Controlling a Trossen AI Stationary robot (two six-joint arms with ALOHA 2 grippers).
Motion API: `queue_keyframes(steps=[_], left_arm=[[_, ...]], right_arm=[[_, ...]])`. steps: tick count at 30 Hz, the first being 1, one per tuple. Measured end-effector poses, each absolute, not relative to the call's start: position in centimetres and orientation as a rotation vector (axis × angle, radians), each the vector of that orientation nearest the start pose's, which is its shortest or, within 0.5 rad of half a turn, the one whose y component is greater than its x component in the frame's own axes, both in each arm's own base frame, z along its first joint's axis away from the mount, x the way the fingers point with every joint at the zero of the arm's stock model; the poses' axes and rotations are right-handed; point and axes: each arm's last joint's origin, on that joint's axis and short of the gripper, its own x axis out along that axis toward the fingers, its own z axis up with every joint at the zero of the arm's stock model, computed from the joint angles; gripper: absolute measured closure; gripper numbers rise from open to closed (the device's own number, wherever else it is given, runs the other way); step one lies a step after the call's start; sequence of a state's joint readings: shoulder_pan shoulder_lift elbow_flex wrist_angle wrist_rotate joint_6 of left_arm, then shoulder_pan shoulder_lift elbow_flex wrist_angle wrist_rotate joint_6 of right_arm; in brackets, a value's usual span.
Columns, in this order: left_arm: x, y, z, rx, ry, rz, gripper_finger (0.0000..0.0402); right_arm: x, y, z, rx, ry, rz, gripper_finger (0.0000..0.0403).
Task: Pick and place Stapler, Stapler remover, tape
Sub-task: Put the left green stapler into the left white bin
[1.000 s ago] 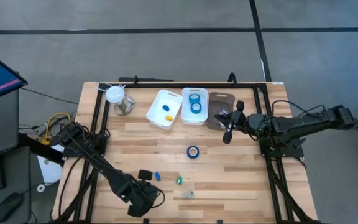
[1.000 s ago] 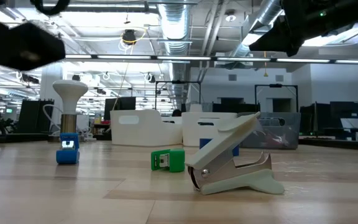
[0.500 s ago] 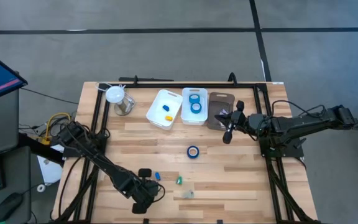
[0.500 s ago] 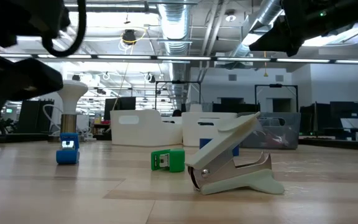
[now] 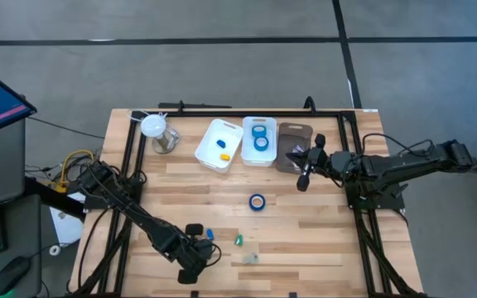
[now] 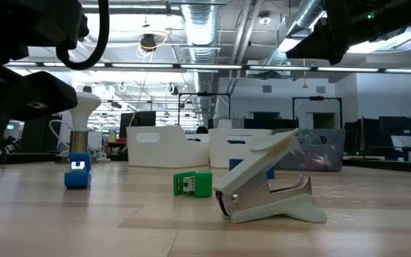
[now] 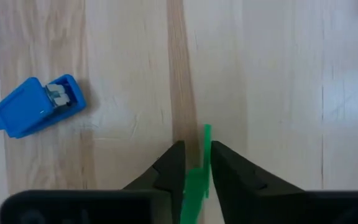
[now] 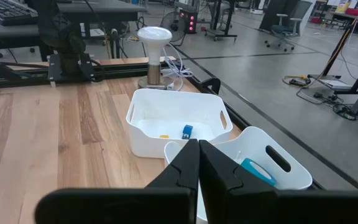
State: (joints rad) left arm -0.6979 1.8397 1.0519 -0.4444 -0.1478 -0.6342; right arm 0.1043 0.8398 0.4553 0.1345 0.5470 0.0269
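Observation:
A small blue stapler (image 5: pixel 209 234) (image 6: pixel 78 171) (image 7: pixel 36 112) and a small green one (image 5: pixel 238 240) (image 6: pixel 193 183) lie on the table. The pale stapler remover (image 5: pixel 251 258) (image 6: pixel 270 189) rests on its lower arm, jaws apart. One blue tape roll (image 5: pixel 257 201) lies flat mid-table; two more sit in a white bin (image 5: pixel 259 153). My left gripper (image 5: pixel 199 251) (image 7: pixel 193 146) hovers just near of the blue stapler, shut to a slit in which a thin green strip shows; what it is I cannot tell. My right gripper (image 5: pixel 304 179) (image 8: pixel 198 144) waits shut by the grey bin (image 5: pixel 292 132).
A second white bin (image 5: pixel 208 142) (image 8: pixel 143 99) holds a yellow and a blue piece. A white lamp-like stand (image 5: pixel 157 130) (image 6: pixel 77 118) is at the far left corner. Black frame rails run along the table's left, right and far sides. Bare wood lies between the bins and the small items.
My left gripper has come down a little, its jaws closing. In the low view its dark arm has come farther into the picture's left. The things on the table have stayed in place.

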Motion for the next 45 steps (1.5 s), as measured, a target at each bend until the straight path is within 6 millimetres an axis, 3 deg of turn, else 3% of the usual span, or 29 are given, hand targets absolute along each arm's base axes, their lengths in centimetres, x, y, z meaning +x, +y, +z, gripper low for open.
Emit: queue_keyframes(steps=[7, 16, 23, 27, 32, 39, 45], left_arm=[[26.2, -21.4, 13.6, -0.046, 1.207, -0.103, 0.0396], [26.3, -21.4, 13.6, -0.037, 1.203, -0.112, 0.0398], [27.0, -20.2, 14.4, -0.011, 1.18, -0.125, 0.0398], [27.7, -18.7, 16.6, 0.005, 1.098, -0.109, 0.0399], [27.9, -15.8, 20.9, 0.116, 0.936, -0.06, 0.0399], [27.1, -9.2, 27.9, 0.333, 0.681, 0.178, 0.0399], [25.7, -3.5, 32.4, 0.366, 0.523, 0.36, 0.0399]], right_arm=[[18.4, 0.4, 24.1, -0.054, 0.233, -0.444, 0.0403], [18.4, 0.4, 24.1, -0.055, 0.233, -0.444, 0.0403], [18.4, 0.4, 24.1, -0.059, 0.234, -0.443, 0.0403], [18.4, 0.4, 24.1, -0.065, 0.236, -0.442, 0.0403], [18.4, 0.4, 24.1, -0.065, 0.236, -0.443, 0.0403], [18.3, 0.4, 24.1, -0.065, 0.236, -0.443, 0.0403], [18.3, 0.4, 24.1, -0.09, 0.242, -0.441, 0.0403]])
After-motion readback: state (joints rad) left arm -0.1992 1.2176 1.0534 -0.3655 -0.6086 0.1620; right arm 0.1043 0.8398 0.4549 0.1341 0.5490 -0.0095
